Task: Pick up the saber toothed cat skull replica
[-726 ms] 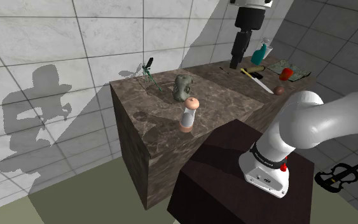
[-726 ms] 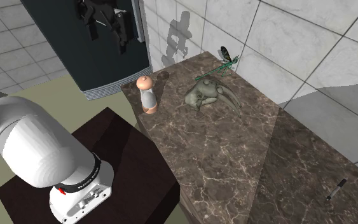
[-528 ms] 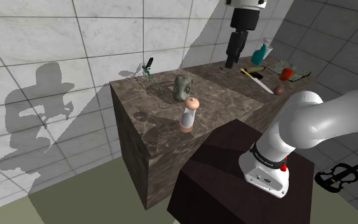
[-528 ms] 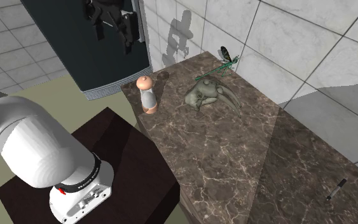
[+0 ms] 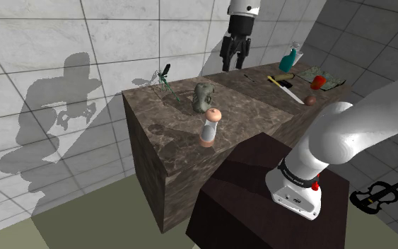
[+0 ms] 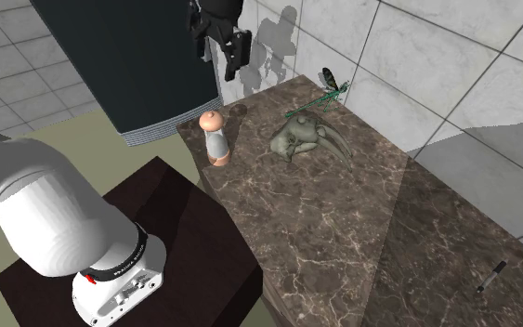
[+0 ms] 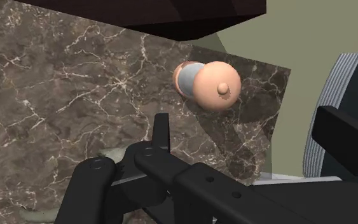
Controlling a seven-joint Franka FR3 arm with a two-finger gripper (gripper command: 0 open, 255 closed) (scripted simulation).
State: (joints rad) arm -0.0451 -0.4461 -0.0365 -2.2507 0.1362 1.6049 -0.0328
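Note:
The grey-green saber toothed cat skull (image 5: 203,97) lies on the dark marble counter (image 5: 254,117), its long fangs (image 6: 335,144) pointing along the top. In the second exterior view the skull (image 6: 306,139) sits between a dragonfly figure and a mill. My black gripper (image 5: 232,61) hangs high above the counter, up and to the shoulder view's right of the skull, open and holding nothing. The second exterior view shows the gripper (image 6: 224,51) in the air over the counter's near corner. In the wrist view a pale sliver of the skull (image 7: 115,153) peeks out beside a black finger (image 7: 161,130).
A peach-capped mill (image 5: 209,127) stands near the counter's edge in front of the skull, and a green dragonfly figure (image 5: 164,78) behind it. Farther along lie a knife (image 5: 286,88), a teal bottle (image 5: 290,56), a red object (image 5: 319,81) and a pen (image 6: 491,276). A violin (image 5: 379,192) lies on the floor.
The gripper has swung to the shoulder view's left, from above the knife end of the counter toward the skull, and has turned about its axis. Nothing on the counter has moved.

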